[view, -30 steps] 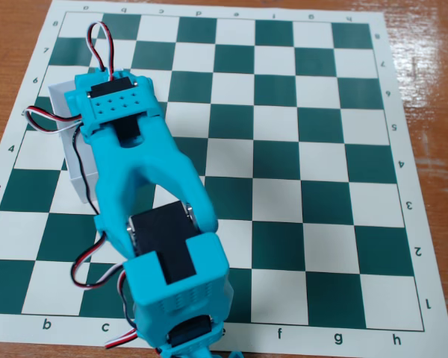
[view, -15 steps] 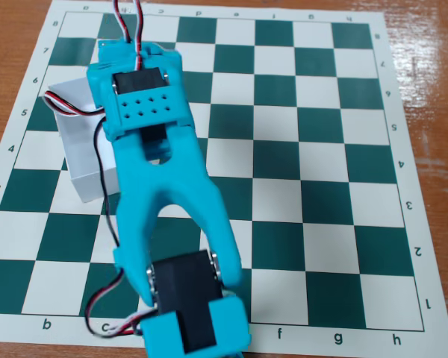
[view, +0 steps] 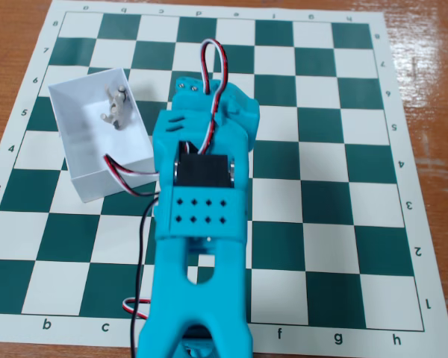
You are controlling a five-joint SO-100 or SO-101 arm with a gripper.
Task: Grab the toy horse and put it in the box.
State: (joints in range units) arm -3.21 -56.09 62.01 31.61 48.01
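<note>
The toy horse [view: 116,107], a tiny grey-white figurine, lies on its side inside the white open-topped box [view: 97,180], near the box's far right wall. The box stands on the left part of the chessboard. My blue arm [view: 201,224] reaches up from the bottom edge to the middle of the board. Its gripper end [view: 209,91] is just right of the box and apart from the horse. The arm's own body hides the fingers, so whether the jaws are open or shut does not show.
The green and white chessboard mat [view: 321,149] covers most of the wooden table [view: 425,45]. Red, white and black cables [view: 131,183] run from the arm past the box's near right corner.
</note>
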